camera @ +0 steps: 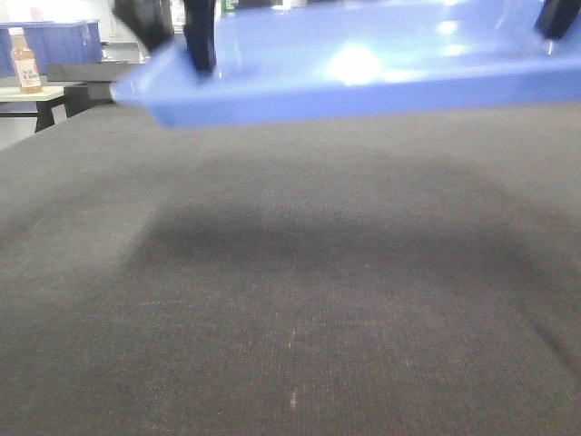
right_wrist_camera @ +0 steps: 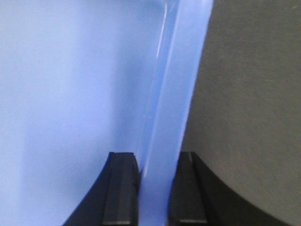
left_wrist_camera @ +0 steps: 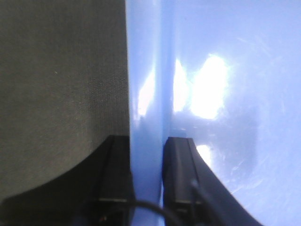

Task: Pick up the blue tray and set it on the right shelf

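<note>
The blue tray (camera: 363, 77) hangs tilted above the dark table top, casting a wide shadow on it. My left gripper (camera: 177, 50) is shut on its left rim, one finger inside the tray and one outside. The left wrist view shows that rim (left_wrist_camera: 146, 94) pinched between the black fingers of the left gripper (left_wrist_camera: 146, 141). At the top right edge my right gripper (camera: 554, 23) holds the opposite side. In the right wrist view the right gripper (right_wrist_camera: 157, 155) is shut on the tray's right rim (right_wrist_camera: 174, 94). The right shelf is out of view.
A dark cloth-like table top (camera: 290, 300) fills most of the front view below the tray. At the far left a brown bottle (camera: 25, 64) stands on a pale table, with dark blue bins (camera: 64, 41) behind it.
</note>
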`<state>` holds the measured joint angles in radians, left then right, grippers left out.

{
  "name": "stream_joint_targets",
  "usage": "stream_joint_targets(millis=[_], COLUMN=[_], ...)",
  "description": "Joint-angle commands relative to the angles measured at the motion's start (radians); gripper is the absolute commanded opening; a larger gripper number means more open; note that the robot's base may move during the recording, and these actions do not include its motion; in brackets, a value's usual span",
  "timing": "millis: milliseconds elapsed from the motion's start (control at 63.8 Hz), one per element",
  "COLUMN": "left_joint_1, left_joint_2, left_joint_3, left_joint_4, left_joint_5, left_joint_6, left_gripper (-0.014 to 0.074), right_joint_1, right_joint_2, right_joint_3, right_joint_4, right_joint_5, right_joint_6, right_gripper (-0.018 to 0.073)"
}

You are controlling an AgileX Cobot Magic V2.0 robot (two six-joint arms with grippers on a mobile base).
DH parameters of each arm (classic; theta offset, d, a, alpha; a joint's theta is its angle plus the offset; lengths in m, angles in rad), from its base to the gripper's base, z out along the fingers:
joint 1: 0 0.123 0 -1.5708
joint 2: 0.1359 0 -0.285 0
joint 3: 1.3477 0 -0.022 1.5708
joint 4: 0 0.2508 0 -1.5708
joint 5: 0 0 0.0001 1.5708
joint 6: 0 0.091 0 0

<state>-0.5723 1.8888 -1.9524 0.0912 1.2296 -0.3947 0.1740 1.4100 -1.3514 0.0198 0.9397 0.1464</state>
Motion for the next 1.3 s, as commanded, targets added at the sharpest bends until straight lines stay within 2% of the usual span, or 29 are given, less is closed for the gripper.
stream_joint_targets(millis=[0, 63, 235, 423, 705, 1285], left_joint_1=[-0.039, -0.056, -0.117, -0.169, -0.174, -0.174], left_joint_2=[-0.112, -0.151, -0.251, -0.358, -0.505, -0.515], left_joint_3=[-0.030, -0.030, 0.002, 0.108, 0.260, 0.264], left_joint_4=[0.095, 0.122, 0.117, 0.117, 0.096, 0.078], left_joint_5=[0.076, 0.108, 0.108, 0.108, 0.108, 0.108], left_joint_6=[0.037, 0.039, 0.041, 0.041, 0.029, 0.029], left_gripper=[-0.0048, -0.0048, -0.0048, -0.0048, -0.0048, -0.0048], right_joint_1=[0.036, 0.054, 0.078, 0.085, 0.085, 0.085], right_joint_2=[-0.108, -0.151, -0.229, -0.287, -0.329, -0.328], right_joint_3=[-0.021, -0.010, 0.003, 0.003, 0.003, 0.003], right_joint_4=[-0.002, -0.003, -0.002, 0.006, 0.012, 0.013], right_joint_5=[-0.002, 0.013, 0.042, 0.089, 0.105, 0.109], right_joint_6=[-0.029, -0.029, -0.019, -0.016, -0.016, -0.016], right_gripper=[0.0060, 0.0060, 0.0060, 0.0060, 0.0060, 0.0057])
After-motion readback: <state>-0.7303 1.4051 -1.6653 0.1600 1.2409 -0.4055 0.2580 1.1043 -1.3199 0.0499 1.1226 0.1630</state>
